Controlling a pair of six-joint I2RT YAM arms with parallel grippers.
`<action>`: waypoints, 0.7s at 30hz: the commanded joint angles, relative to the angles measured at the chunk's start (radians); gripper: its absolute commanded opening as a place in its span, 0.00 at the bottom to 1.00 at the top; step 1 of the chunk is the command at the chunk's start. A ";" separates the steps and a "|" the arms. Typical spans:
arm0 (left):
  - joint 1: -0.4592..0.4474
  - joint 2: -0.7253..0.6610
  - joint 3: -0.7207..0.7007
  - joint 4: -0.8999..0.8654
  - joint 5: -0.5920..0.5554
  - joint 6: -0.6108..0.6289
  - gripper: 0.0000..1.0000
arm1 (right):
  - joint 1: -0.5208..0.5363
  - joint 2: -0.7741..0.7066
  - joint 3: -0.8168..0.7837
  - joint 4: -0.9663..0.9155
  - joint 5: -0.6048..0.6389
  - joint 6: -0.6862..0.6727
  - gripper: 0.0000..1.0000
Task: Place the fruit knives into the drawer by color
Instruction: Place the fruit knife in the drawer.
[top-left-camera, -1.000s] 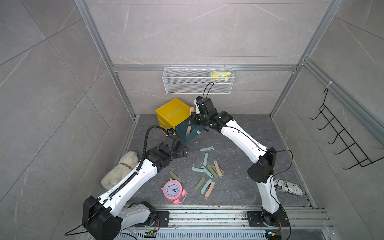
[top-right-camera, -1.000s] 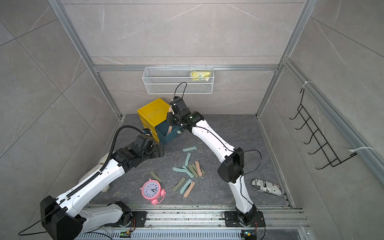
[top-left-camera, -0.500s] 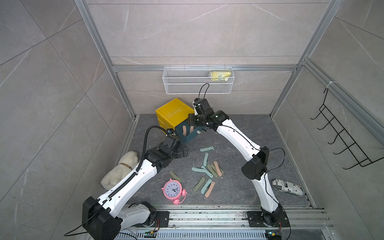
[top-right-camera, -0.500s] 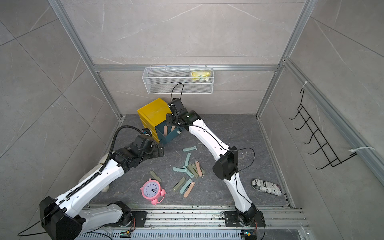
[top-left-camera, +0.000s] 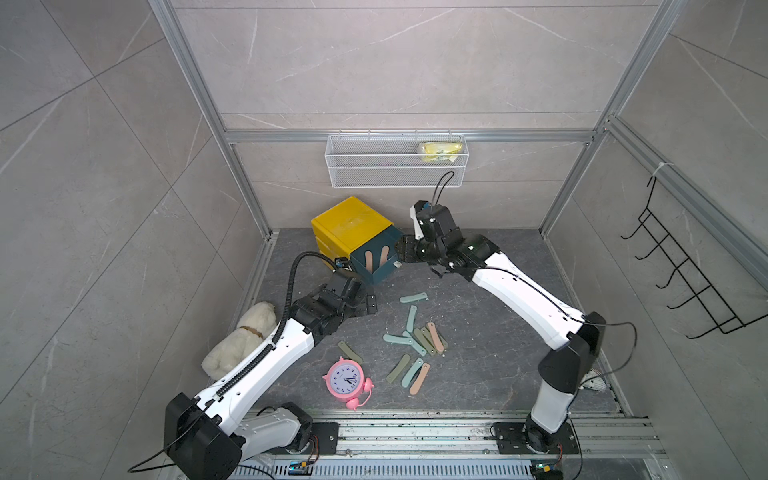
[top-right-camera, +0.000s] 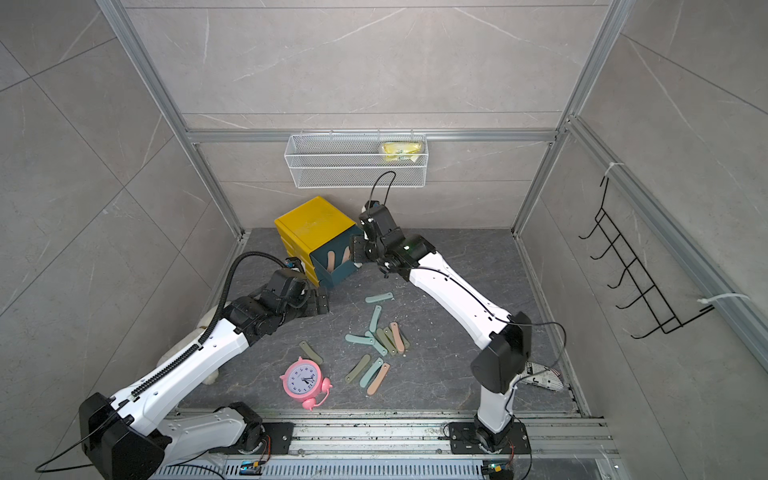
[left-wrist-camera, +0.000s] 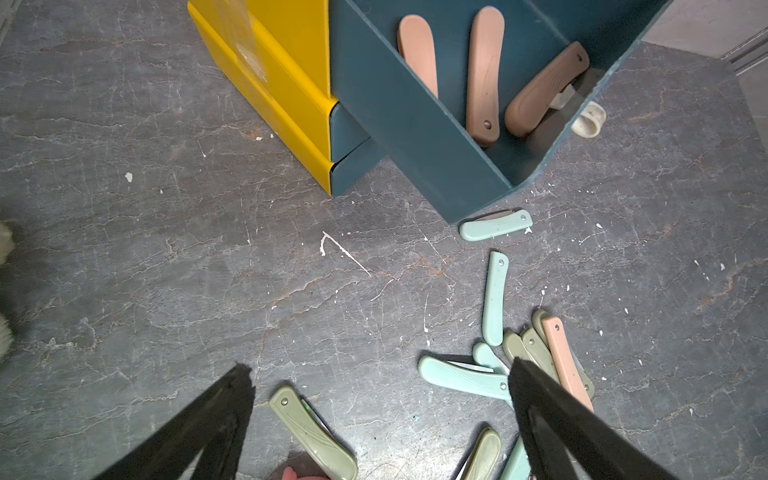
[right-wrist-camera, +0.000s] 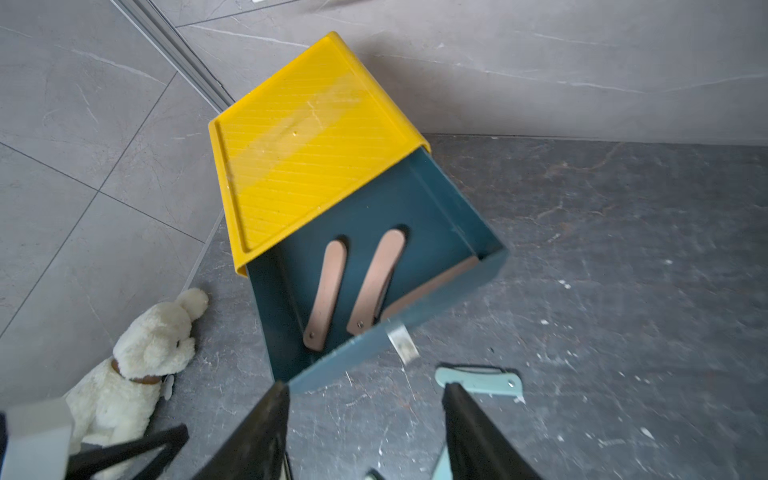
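Nearest on the dark floor, a pink alarm clock (top-left-camera: 345, 379) is seen. An olive fruit knife (top-left-camera: 350, 351) lies just beyond it. To its right, a loose pile of folded fruit knives (top-left-camera: 415, 340) in mint, olive and salmon is spread, with one mint knife (top-left-camera: 414, 297) set apart on the far side. Left of the pile, the left gripper (left-wrist-camera: 380, 368) is held over the floor, its fingers (left-wrist-camera: 232, 399) spread wide with nothing gripped between them. A white plush dog (top-left-camera: 243, 338) is laid against the left wall. Farther back, the top teal drawer (top-left-camera: 384, 271) of a yellow drawer cabinet (top-left-camera: 351, 222) stands open, and three salmon knives (left-wrist-camera: 484, 70) are found inside it in the left wrist view. The right gripper (right-wrist-camera: 366, 387) is placed just beside the drawer's front right corner, its fingers (right-wrist-camera: 266, 432) parted and nothing held. On the far wall, a white wire basket (top-left-camera: 395, 174) is hung with a yellow packet (top-left-camera: 440, 150) in it.
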 joint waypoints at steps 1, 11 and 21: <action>0.001 -0.008 0.012 0.015 0.015 0.014 0.99 | 0.002 -0.117 -0.152 0.055 0.034 0.008 0.62; 0.000 0.001 -0.011 0.035 0.035 0.011 0.99 | 0.002 -0.318 -0.527 -0.001 0.009 0.043 0.62; 0.001 0.014 -0.011 0.041 0.050 0.011 0.99 | -0.004 -0.141 -0.731 0.041 -0.064 0.051 0.54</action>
